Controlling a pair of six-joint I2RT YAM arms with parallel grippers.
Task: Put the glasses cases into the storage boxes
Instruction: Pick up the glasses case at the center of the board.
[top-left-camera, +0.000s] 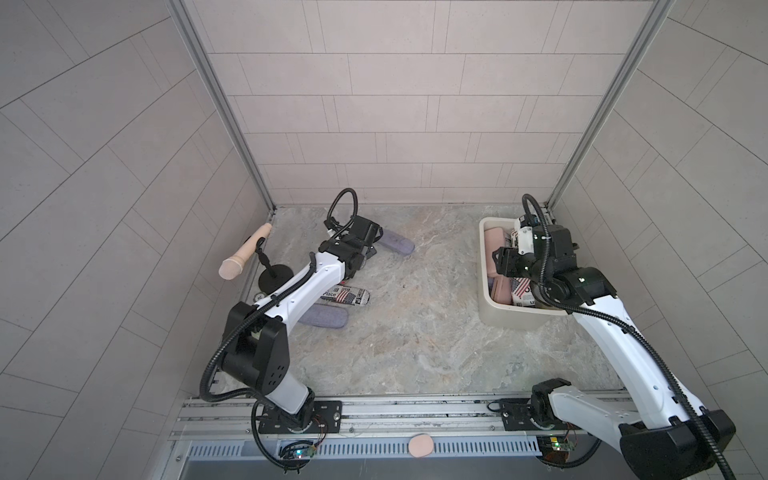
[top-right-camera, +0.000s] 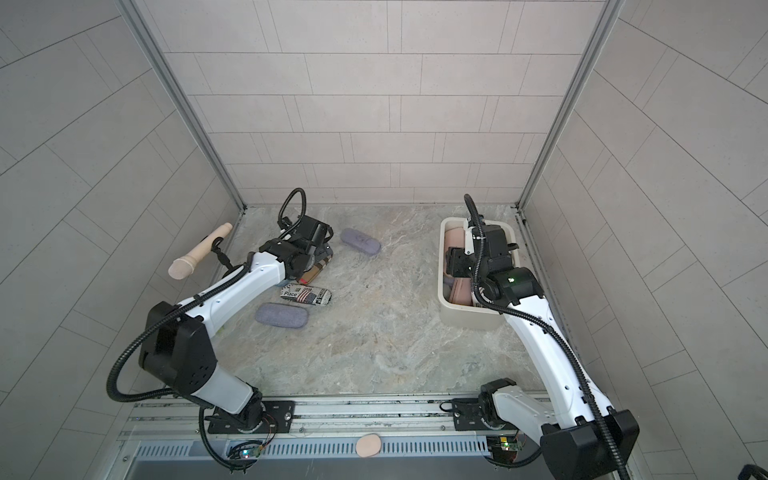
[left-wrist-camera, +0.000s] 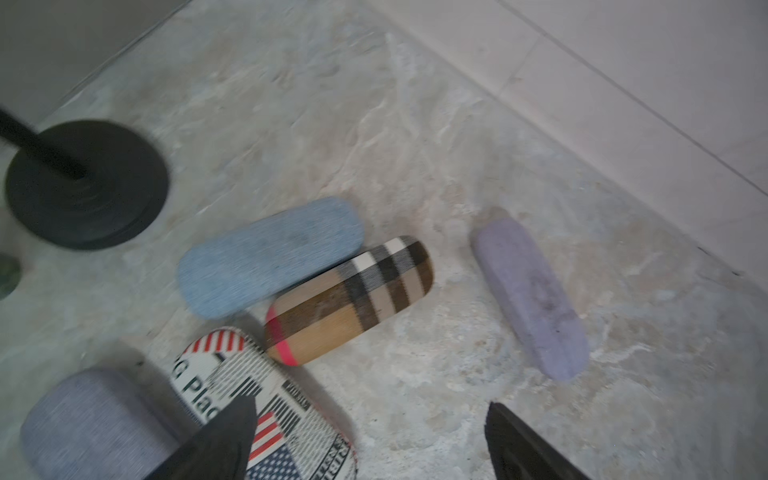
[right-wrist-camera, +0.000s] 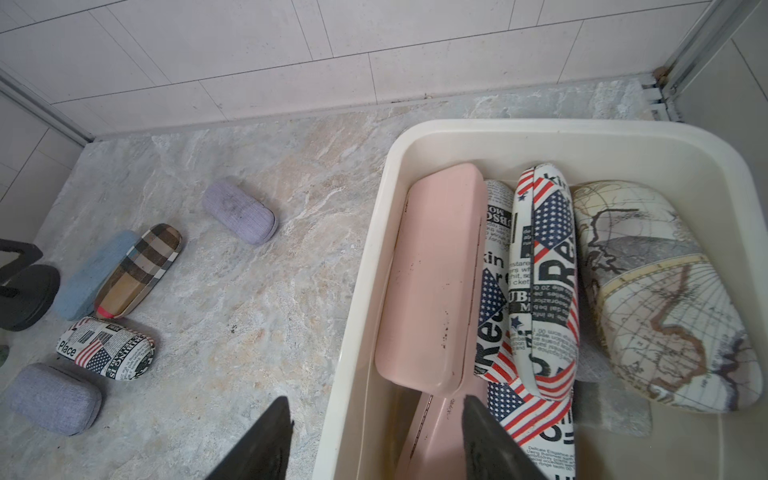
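Your right claw (right-wrist-camera: 376, 399) sits closest to the lens, jaws apart and gripping nothing, above the rim of the cream storage box (right-wrist-camera: 419, 137), which stands at the right rear corner of the surface (top-left-camera: 415, 332). Look inside: a pink case (right-wrist-camera: 432, 282) lies along one wall, a flag-newsprint case (right-wrist-camera: 544, 282) stands on edge beside it, and a map-print case (right-wrist-camera: 665, 299) rests against the opposite wall. Over on the left, your left claw (left-wrist-camera: 370, 403) is spread wide and empty above the loose glasses cases. A newsprint case (left-wrist-camera: 208, 374) and a grey case (left-wrist-camera: 95, 415) are nearest it. The blue case (left-wrist-camera: 270, 257) touches the plaid case (left-wrist-camera: 353, 299), and the lilac case (left-wrist-camera: 532, 295) lies apart.
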